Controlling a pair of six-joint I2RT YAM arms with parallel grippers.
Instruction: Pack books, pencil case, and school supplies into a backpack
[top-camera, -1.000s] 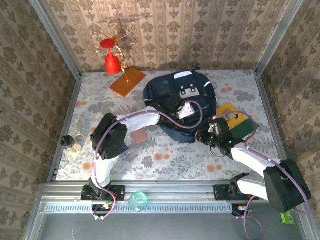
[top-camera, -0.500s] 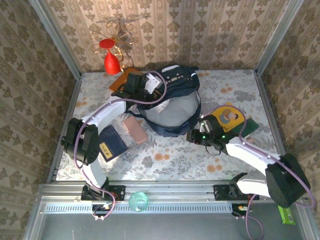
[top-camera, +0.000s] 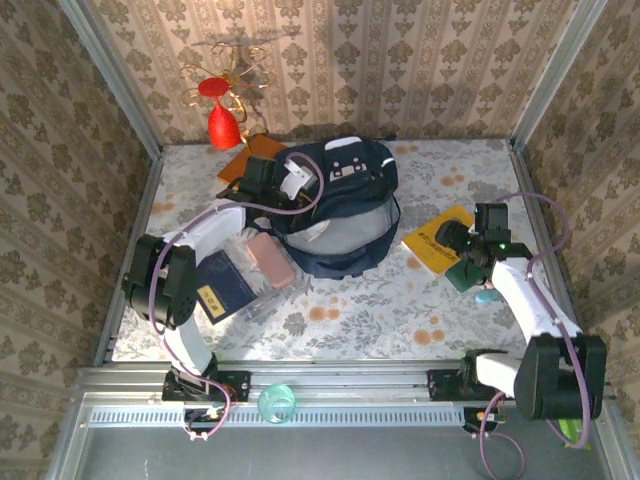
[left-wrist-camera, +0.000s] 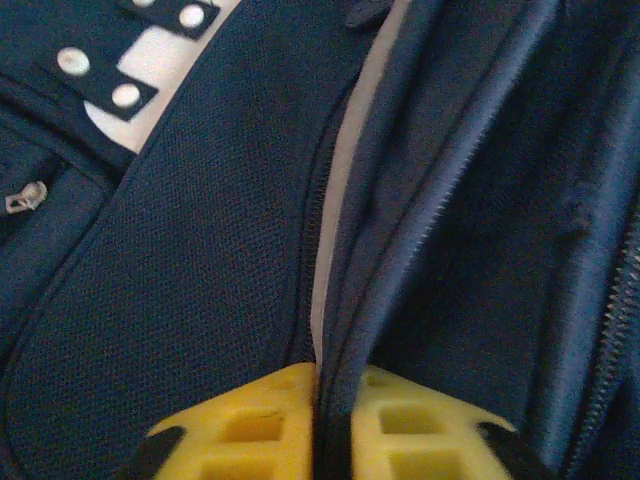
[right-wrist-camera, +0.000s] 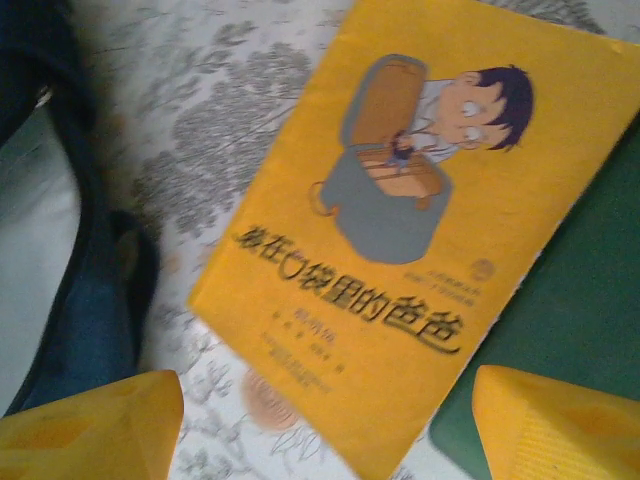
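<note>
The left hand (left-wrist-camera: 320, 425) is pressed together on a fold of the large navy-blue fabric backpack (left-wrist-camera: 200, 280), pinching the rim right beside the zip teeth. The cloth between its fingers is soft woven mesh and looks limp. It likely sags as soon as it is let go, so the mouth probably needs holding up and apart while anything goes in. The stitched rim is a sounder hold than loose panel cloth, which would bunch and slip.

The right hand (right-wrist-camera: 325, 425) hovers with its yellow fingers (right-wrist-camera: 90, 420) spread wide and nothing between them. Directly beneath it lies the thin yellow-covered book with a cartoon boy on the front (right-wrist-camera: 430, 200), flat on the flower-patterned bench (right-wrist-camera: 200, 130). This book appears light, smooth-faced and a little bendy, so it is likely to slide rather than lift if pressed from above. One long edge seems to rest over the flat dark green book (right-wrist-camera: 585, 300), which sits under the hand's outer finger. That slightly raised edge looks like the best place to pinch, across the book's thickness. The corner nearest the fingertips lies tight to the bench and offers little to grip.

The backpack's open side lies just off this hand's inner finger. The soft pale-pink oblong pencil case (top-camera: 270, 258) and the thin navy-blue book (top-camera: 225, 285) lie well back from the left hand, beside its forearm.
</note>
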